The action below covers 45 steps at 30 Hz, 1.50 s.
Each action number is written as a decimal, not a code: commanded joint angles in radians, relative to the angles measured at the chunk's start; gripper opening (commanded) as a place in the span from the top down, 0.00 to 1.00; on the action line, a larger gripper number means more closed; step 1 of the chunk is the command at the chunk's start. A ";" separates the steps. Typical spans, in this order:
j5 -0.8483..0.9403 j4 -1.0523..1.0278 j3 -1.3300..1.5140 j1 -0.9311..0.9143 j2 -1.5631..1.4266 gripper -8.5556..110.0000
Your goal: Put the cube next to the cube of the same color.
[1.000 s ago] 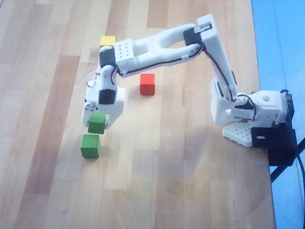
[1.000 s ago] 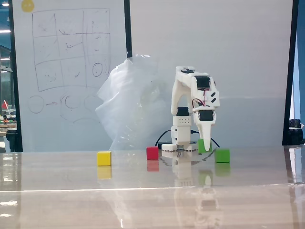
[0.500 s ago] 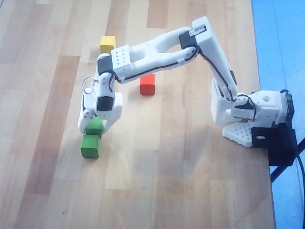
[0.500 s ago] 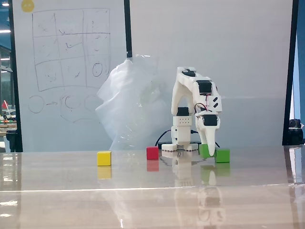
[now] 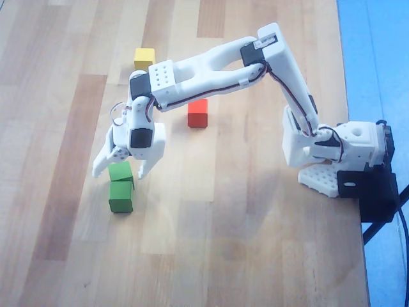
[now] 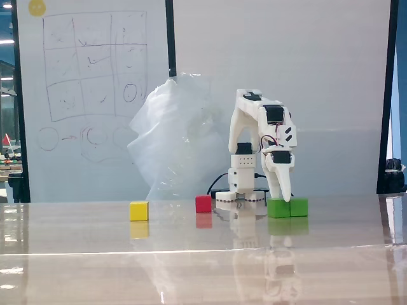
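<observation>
In the overhead view, the gripper had spread its jaws wide since half a second before, when they were clamped on the cube. The cube now sat free on the wooden worktop, between the two parted fingertips and touching neither that I could make out. It lay directly against the cube of the same color, their faces meeting, both toward the worktop's left edge in this view. A second before, the carried cube was still apart from its partner, so the release looked like the end of the placement. The red cube sat near the middle of the worktop and the yellow cube closer to the far edge, both well apart from the green pair.

In the fixed view, the gripper pointed straight down over the cube, which rested flat on the worktop and touched the cube of the same color on its right. The jaw spread could not be judged from this side. The red cube and yellow cube stood off to the left. The task appeared done, with only the arm's retreat remaining.
</observation>
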State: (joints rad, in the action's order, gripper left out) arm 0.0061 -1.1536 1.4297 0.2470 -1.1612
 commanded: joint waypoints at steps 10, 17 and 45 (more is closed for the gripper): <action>0.009 -0.210 -0.011 -0.126 -0.561 0.69; 0.009 -0.190 0.364 -0.192 -0.923 0.94; 0.399 -0.149 1.615 -0.397 -2.263 0.93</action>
State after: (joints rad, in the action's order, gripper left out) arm 0.4142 -1.2717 3.0496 -0.1411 -3.3686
